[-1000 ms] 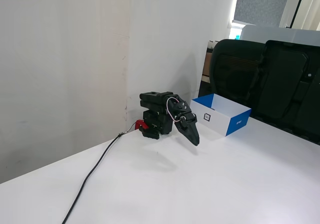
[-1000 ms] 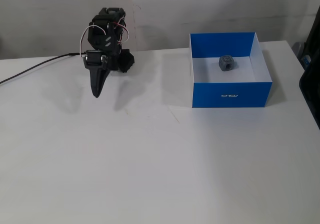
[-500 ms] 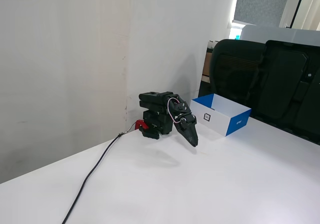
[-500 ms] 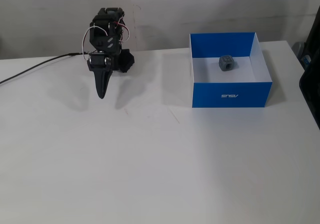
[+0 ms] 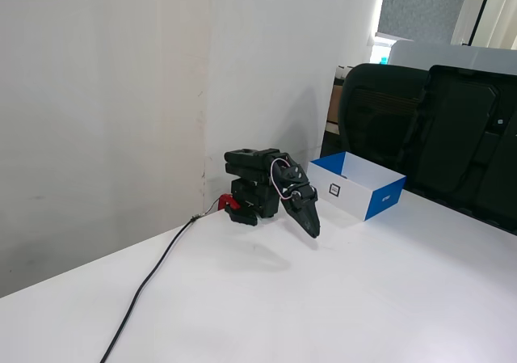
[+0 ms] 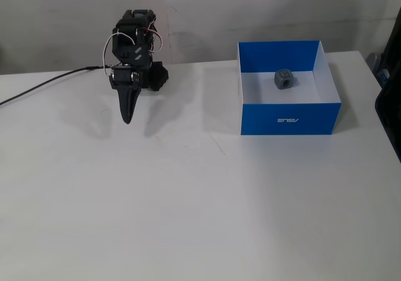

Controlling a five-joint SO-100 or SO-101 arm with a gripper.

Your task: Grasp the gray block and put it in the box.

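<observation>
Near edge in both fixed views: smooth matte white table (image 6: 200, 218), bare across the front. A thin black cable (image 6: 44, 84) runs over the table from the left edge to the arm base; in a fixed view the same cable (image 5: 149, 278) trails toward the near edge.

Black plastic robot arm (image 6: 135, 49) sits folded at the table's far left, by the wall, white and red wires looped at the wrist. Small red part (image 5: 229, 204) at its base. The black tapered pincer (image 6: 127, 118) points down and toward the camera, tip hanging just above the table; jaws pressed together into one point, nothing between them. Same pincer (image 5: 313, 232) in a fixed view, angled down toward the table, clenched, empty.

To the right in a fixed view, well apart from the pincer: shallow rectangular open-top cardboard box (image 6: 290, 119), glossy blue outside with white lettering on the near wall, white inside. Small gray cube with recessed faces (image 6: 283, 78) rests on the box floor, near the far wall, roughly centered. Cube not visible in the other fixed view; there the box (image 5: 343, 197) shows a white side with a small square label.

Farthest: plain white wall (image 5: 105, 96), black office chairs (image 5: 428, 124) behind the table.
</observation>
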